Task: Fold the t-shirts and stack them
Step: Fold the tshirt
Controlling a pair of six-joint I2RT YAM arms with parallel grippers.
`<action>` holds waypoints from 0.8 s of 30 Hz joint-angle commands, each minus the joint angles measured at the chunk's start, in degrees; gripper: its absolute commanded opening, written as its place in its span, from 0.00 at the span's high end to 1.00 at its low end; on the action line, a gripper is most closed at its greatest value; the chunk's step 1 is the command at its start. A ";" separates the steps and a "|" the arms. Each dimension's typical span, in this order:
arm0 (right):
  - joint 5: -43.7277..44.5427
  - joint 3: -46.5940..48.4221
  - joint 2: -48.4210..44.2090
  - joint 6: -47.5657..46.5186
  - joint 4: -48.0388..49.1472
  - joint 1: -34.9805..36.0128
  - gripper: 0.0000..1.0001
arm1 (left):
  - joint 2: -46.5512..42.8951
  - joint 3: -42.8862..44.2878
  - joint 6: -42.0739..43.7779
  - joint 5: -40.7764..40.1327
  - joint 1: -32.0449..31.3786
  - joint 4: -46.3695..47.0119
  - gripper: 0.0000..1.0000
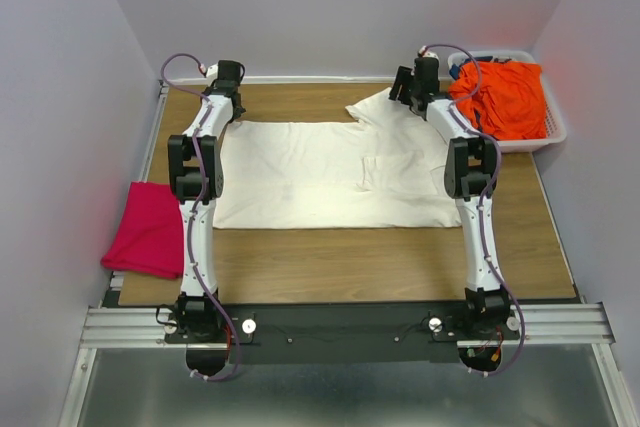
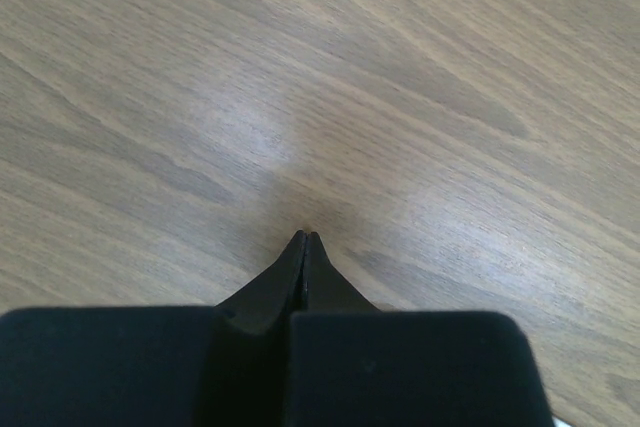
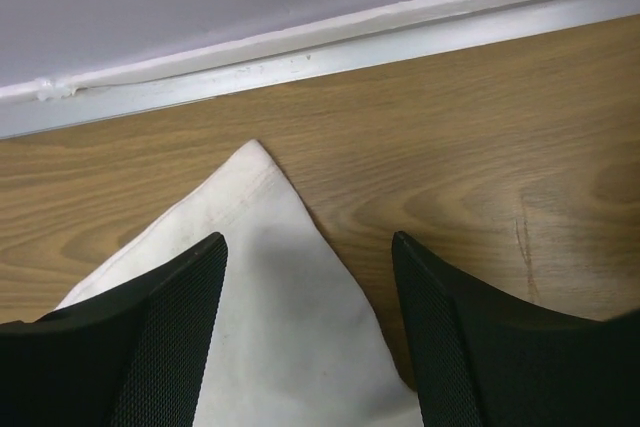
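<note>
A large cream-white t-shirt [image 1: 320, 172] lies spread flat in the middle of the wooden table [image 1: 350, 257]. Its far right sleeve ends in a point [image 3: 255, 152] near the back wall. My right gripper [image 1: 405, 85] hovers over that sleeve, open [image 3: 310, 237], with cream cloth between and below its fingers. My left gripper [image 1: 228, 72] is at the shirt's far left corner. Its fingers [image 2: 306, 237] are shut tip to tip over bare wood, with no cloth in that wrist view. A magenta-pink t-shirt [image 1: 150, 227] lies folded at the table's left edge. A bright orange t-shirt [image 1: 500, 97] is heaped in the basket.
The white lattice basket [image 1: 555, 132] stands at the far right corner. A white rail [image 3: 300, 52] runs along the back wall just beyond the sleeve tip. Bare wood shows in front of the shirt, up to the arm bases.
</note>
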 commanded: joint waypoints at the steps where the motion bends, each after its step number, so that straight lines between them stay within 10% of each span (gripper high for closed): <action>1: -2.92 -1.58 0.48 1.71 -0.39 0.27 0.28 | -1.09 -1.26 0.60 2.30 0.57 0.06 1.00; 24: 0.86 -2.82 1.26 0.57 -2.94 2.20 0.35 | -2.06 -2.05 1.04 4.06 1.36 1.38 1.00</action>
